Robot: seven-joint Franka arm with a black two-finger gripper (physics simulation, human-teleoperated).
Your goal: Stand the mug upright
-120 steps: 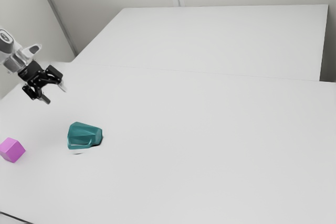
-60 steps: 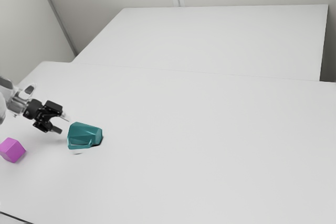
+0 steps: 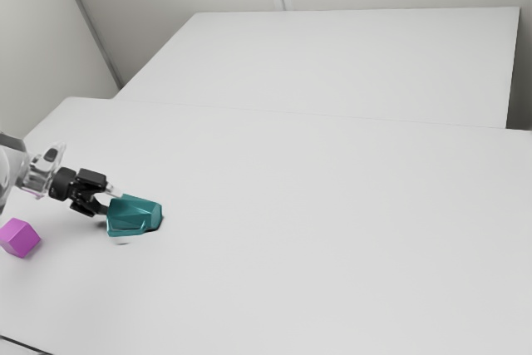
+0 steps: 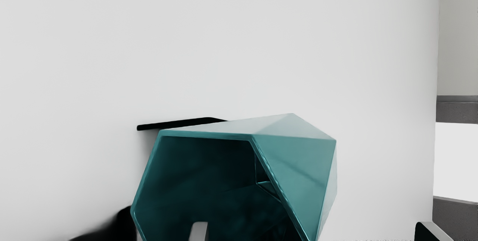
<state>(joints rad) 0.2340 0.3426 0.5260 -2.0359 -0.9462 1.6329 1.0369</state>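
**A square bite first, then the turn**

Across the pale table [image 3: 332, 230], the gripper [image 3: 112, 203] reaches low, its fingers parted and clamped on nothing. The mug [image 3: 134, 216] lies on its side on the table, mouth toward the gripper. One fingertip [image 4: 198, 232] sits at the mouth opening, the other [image 4: 429, 232] outside the wall. I'd centre that wall between them, ease in enough for a firm bite, close gently, then lift a little before swinging the mouth up, lest the base scrape.
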